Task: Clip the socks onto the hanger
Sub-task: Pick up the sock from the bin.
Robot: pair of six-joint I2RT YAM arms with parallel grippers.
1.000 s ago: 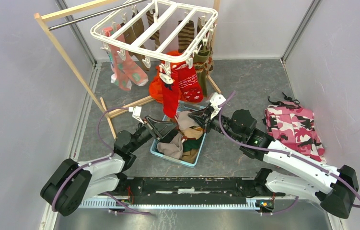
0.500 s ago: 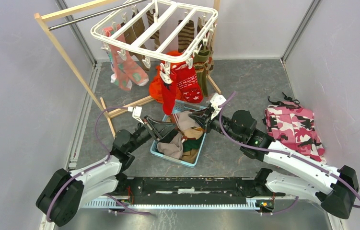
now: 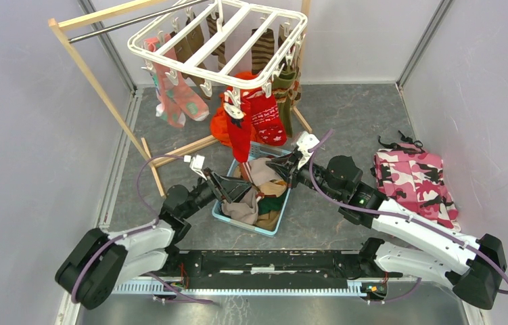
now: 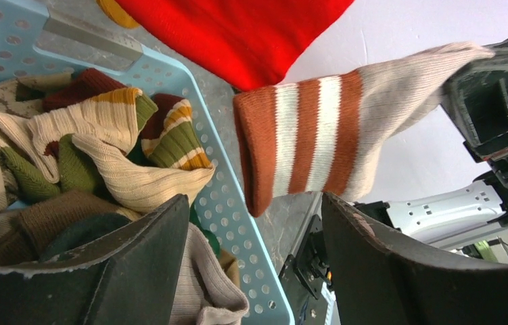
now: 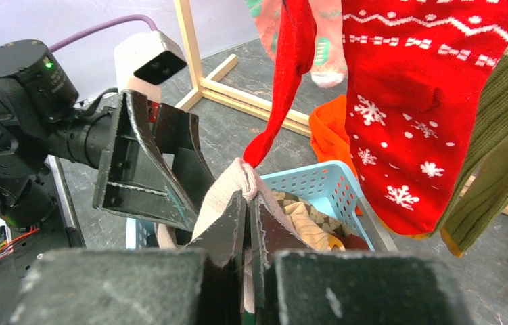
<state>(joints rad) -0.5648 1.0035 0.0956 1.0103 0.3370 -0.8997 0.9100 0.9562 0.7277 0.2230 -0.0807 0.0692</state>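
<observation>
Right gripper (image 5: 247,196): fingers pressed together on the toe end of a beige sock (image 4: 318,135), holding it up over the light-blue basket (image 4: 218,154).
Sock: it hung clear of the pile, its reddish-brown and white striped cuff free and pointing toward the other arm.
Left gripper (image 4: 254,203): jaws wide apart, holding nothing, with the striped cuff just beyond the gap between the fingers.
Change: over the last second the left arm had come down a little, while the right arm had barely moved.
Meaning: this looked like a handover or a two-handed stretch being set up; the cuff was not yet gripped.
Hanger (image 3: 190,69): the white drying frame hung from the wooden rail stand (image 3: 95,74) behind the basket, well above the sock, with red patterned socks (image 3: 264,115) and others already clipped on.
Left to do: the sock remained unclipped, and more socks lay in the basket.
</observation>
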